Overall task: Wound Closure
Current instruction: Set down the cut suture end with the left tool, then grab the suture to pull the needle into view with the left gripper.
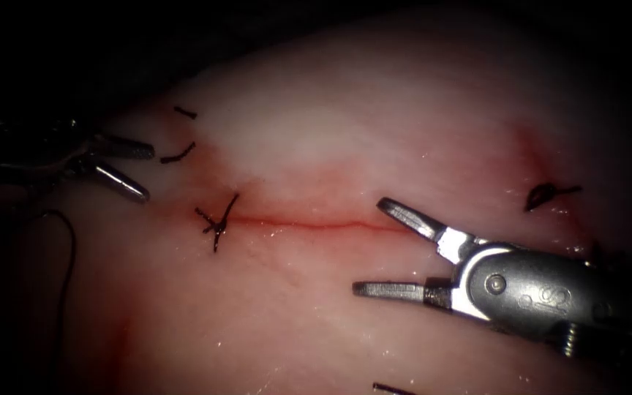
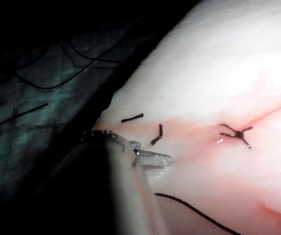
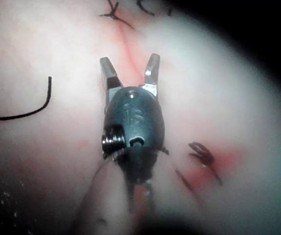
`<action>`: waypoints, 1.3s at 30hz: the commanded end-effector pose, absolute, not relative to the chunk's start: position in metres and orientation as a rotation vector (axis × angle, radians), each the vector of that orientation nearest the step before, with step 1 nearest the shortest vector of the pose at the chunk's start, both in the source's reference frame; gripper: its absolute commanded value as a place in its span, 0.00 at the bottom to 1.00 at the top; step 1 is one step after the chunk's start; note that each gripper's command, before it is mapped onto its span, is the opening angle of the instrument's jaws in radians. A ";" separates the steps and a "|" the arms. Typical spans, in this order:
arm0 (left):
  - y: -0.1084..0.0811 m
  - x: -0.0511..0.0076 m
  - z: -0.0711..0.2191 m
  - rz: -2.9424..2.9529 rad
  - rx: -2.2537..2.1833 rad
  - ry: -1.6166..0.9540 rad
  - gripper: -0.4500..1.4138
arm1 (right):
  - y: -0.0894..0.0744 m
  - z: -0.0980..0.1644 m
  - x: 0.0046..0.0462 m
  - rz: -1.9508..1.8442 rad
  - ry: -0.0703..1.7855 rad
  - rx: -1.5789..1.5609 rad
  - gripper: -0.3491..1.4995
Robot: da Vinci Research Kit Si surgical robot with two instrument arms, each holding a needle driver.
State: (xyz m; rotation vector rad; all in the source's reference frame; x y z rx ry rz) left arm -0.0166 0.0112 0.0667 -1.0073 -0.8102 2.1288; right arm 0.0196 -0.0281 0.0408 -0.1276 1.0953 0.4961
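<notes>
Right claw spread wide over the right end of the cut, one jaw above the line and one below it, gripping nothing. Left claw also parted and empty, up and left of the cut's left end. Knotted stitch tied across the cut at that left end. Two cut ends of thread lying on the tissue above the stitch. Loose thread trailing well left of the cut, below the left claw. Another knot far right of the cut. Needle's whereabouts impossible to tell.

Pale tissue with a red cut, knotted stitch, cut thread ends
</notes>
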 end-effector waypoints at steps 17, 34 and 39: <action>0.013 -0.0141 0.058 2.121 -1.063 -0.728 0.75 | -0.028 0.042 0.0211 0.483 1.100 -0.146 0.84; 0.007 -0.0091 0.056 2.349 -0.824 -0.656 0.69 | -0.029 0.042 0.0220 0.491 1.098 -0.152 0.87; 0.007 -0.0099 0.058 2.370 -0.783 -0.649 0.66 | -0.030 0.042 0.0220 0.490 1.098 -0.152 0.88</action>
